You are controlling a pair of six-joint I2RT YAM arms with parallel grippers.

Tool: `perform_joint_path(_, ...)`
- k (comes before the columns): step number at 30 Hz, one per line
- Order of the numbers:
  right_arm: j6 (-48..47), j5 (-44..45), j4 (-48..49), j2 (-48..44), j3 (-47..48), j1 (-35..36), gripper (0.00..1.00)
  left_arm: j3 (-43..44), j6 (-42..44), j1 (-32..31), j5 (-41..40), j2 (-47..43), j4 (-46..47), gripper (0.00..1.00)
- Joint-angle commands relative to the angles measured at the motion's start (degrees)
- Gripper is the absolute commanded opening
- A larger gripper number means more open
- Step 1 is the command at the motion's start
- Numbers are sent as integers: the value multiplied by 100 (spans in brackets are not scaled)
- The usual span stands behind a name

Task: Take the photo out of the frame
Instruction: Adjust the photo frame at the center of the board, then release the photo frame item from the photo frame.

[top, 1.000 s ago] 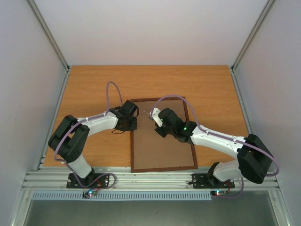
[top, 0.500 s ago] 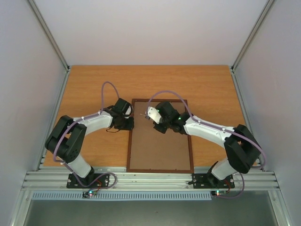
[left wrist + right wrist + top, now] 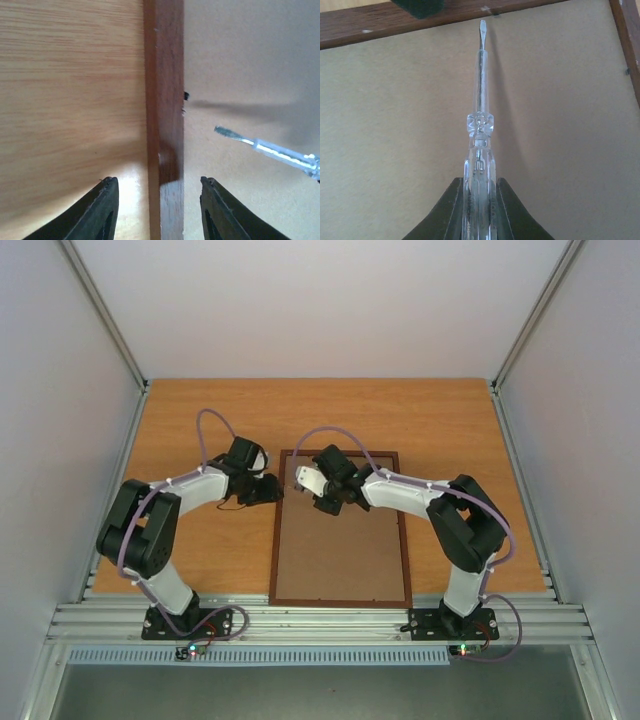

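Observation:
The frame (image 3: 340,550) lies back up in the middle of the table, showing its plain brown backing. The photo is hidden under that backing. My left gripper (image 3: 271,488) is at the frame's upper left rail (image 3: 167,75); it is open (image 3: 158,180), with a finger on each side of the rail and touching neither side. My right gripper (image 3: 322,496) hovers over the backing (image 3: 395,125), shut (image 3: 479,182) on a clear-handled screwdriver (image 3: 480,150). The screwdriver's flat tip (image 3: 222,131) points at the left rail, just short of it.
A small black retaining tab (image 3: 186,95) sits on the inner edge of the left rail, and another (image 3: 627,71) on a neighbouring rail. Bare wooden table (image 3: 200,420) surrounds the frame. Grey walls with metal rails (image 3: 110,330) close in the sides.
The frame swung from tilted to square on the table. My left gripper opened on the left rail. My right gripper carried the screwdriver left across the backing, towards the left rail.

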Motion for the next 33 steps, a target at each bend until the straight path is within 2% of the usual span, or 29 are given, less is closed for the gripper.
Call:
perform_joint_path(1,-209,-244,-26,237,296,-201,1,226,-117,93,383,341,174,45)
perform_joint_path(8,-241,-553,-196,462,514,-326,1,248,-179,236,551,594,196,32)
perform_joint_path(16,-323,-765,-442,731,847,-373,1,258,-122,251,641,662,153,21)
perform_joint_path(24,-337,-702,-613,901,1011,-398,1,268,-126,245,700,760,144,14)
perform_joint_path(33,-376,-543,-672,966,1047,-429,1,277,-104,249,735,770,136,10)
